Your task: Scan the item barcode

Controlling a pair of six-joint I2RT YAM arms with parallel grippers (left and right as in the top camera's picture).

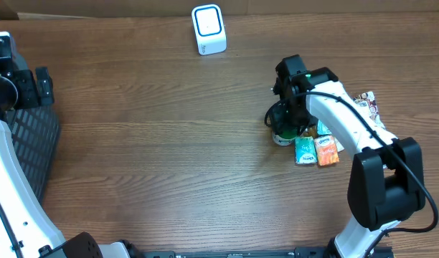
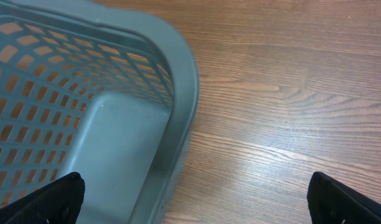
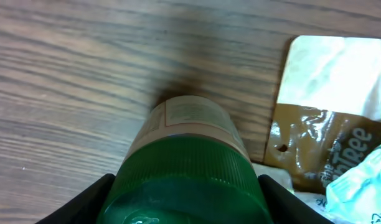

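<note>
Between the fingers of my right gripper (image 3: 186, 190) sits the green-lidded jar (image 3: 192, 124), clamped at its cap, its long axis pointing away from the palm. The scanner (image 1: 209, 29) lies well beyond the fingertips, and this arm is nearer to it than my wide-open left gripper (image 2: 195, 190).

A mock shop checkout set up in a robotics lab is suggested. A bare wood-grain desk (image 1: 169, 143) is worked by white robot arms (image 1: 348, 122) mounted at its near edge. A small white barcode scanner (image 1: 208, 29) with a blue-lit face is stood at the far edge. A grey plastic shopping basket (image 2: 178, 74) is placed at the left, while snack packets (image 1: 316, 150) and a green-capped bottle (image 3: 190, 180) are gathered at the right.
</note>
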